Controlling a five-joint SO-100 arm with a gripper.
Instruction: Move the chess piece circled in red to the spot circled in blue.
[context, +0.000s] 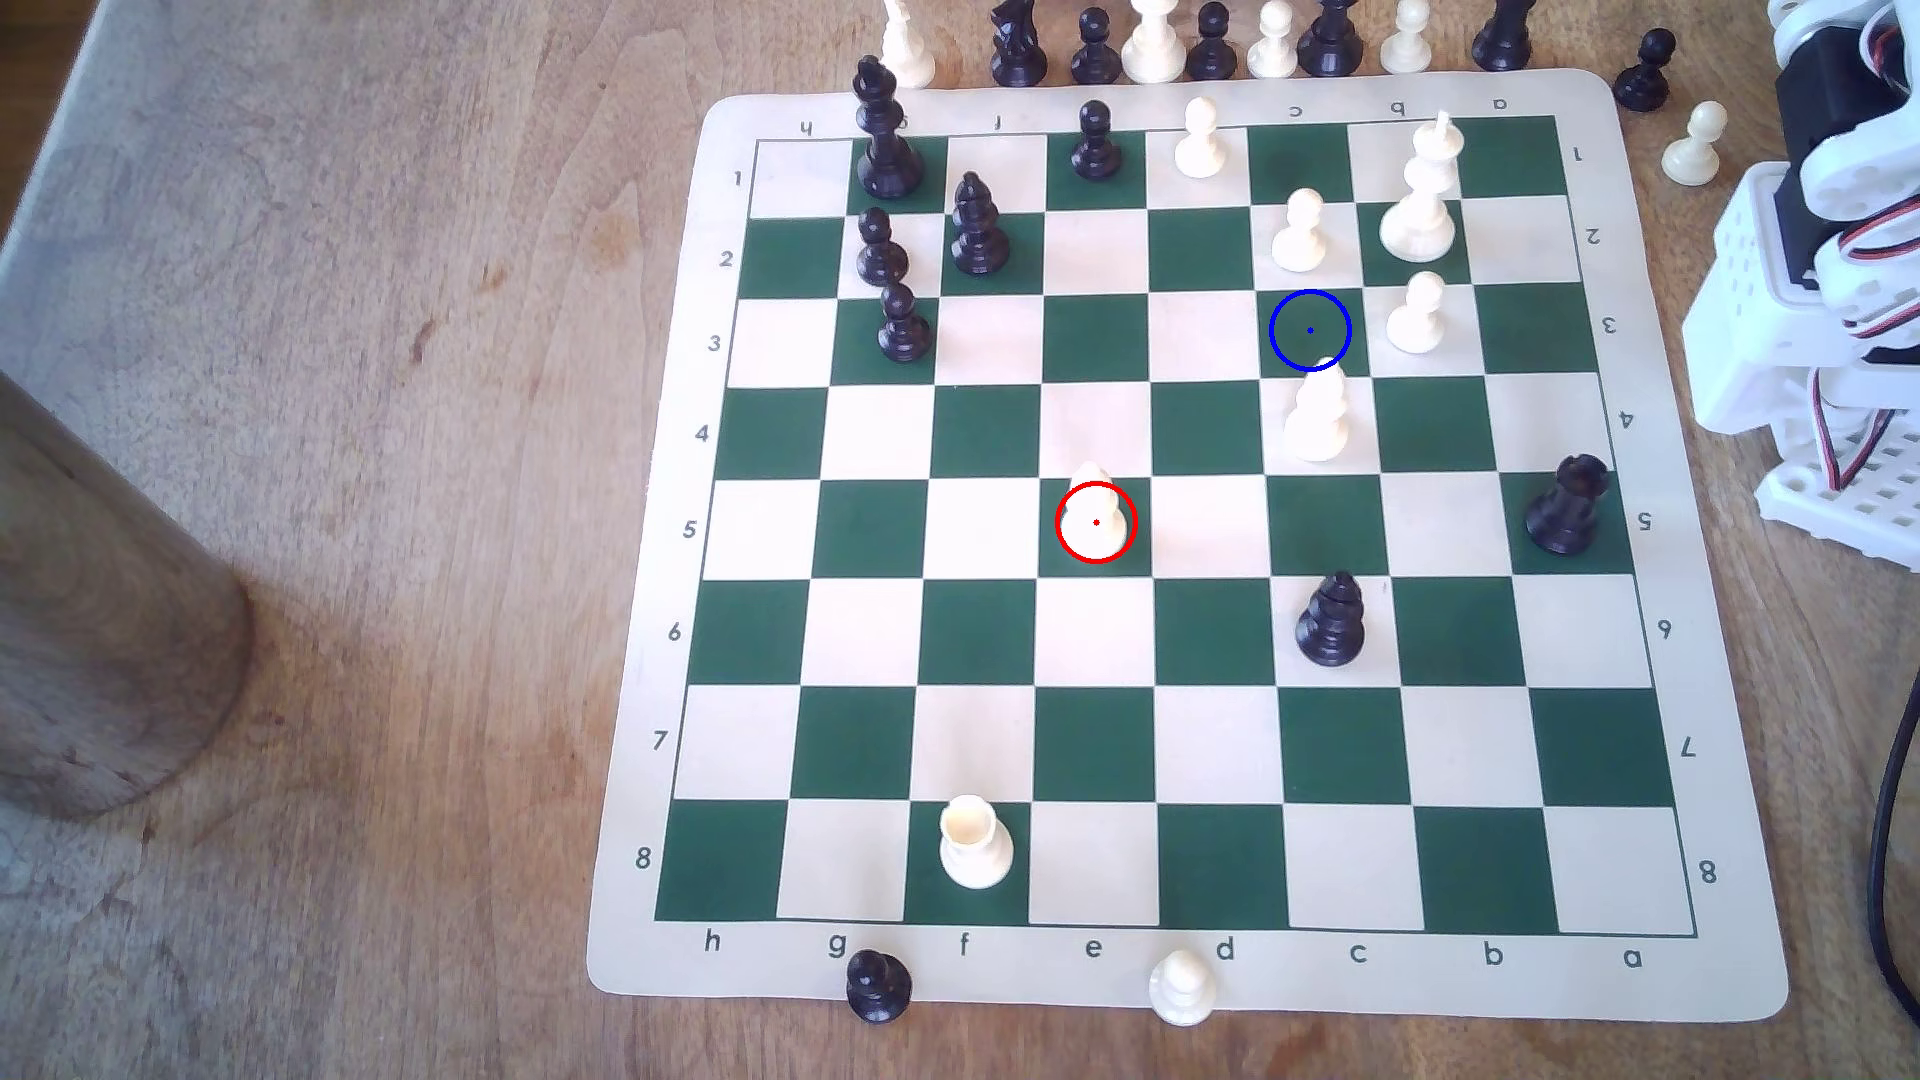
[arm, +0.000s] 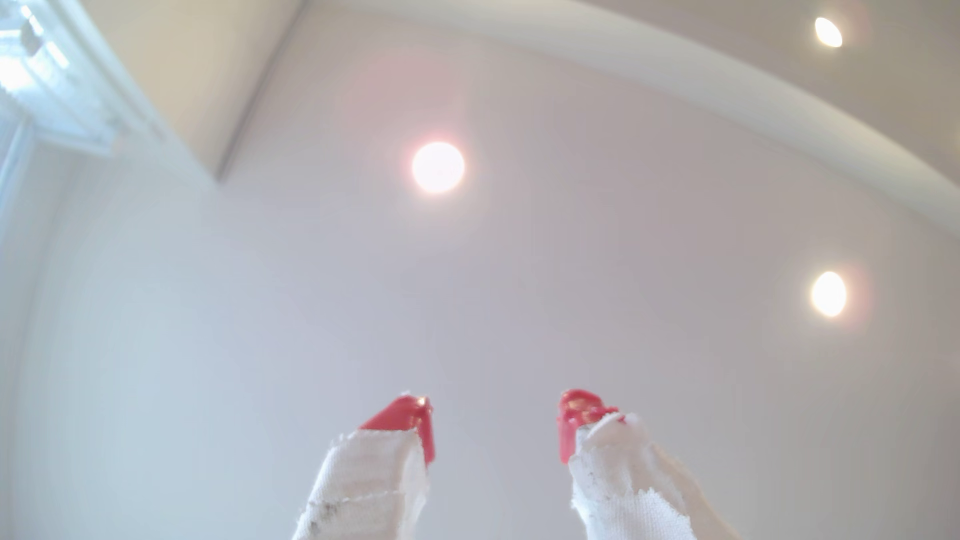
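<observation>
Two red-tipped fingers (arm: 415, 420) of my gripper (arm: 496, 420) stand spread, empty, aimed at the ceiling. My folded arm (context: 1829, 239) sits at the exterior view's right edge. Leftward across the board, the bishop (context: 1096, 516) stands upright on its red-ringed square; the blue-ringed square (context: 1310, 330) lies nearer me, a cream piece (context: 1317, 415) touching its ring.

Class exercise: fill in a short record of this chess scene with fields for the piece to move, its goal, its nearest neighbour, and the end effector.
piece to move: cream bishop, upright on a green square, ringed red
goal: green square, ringed blue, bare
neighbour of goal: cream piece on the square just below it in the exterior view
end effector: open, holding nothing, pointing at the ceiling
</observation>
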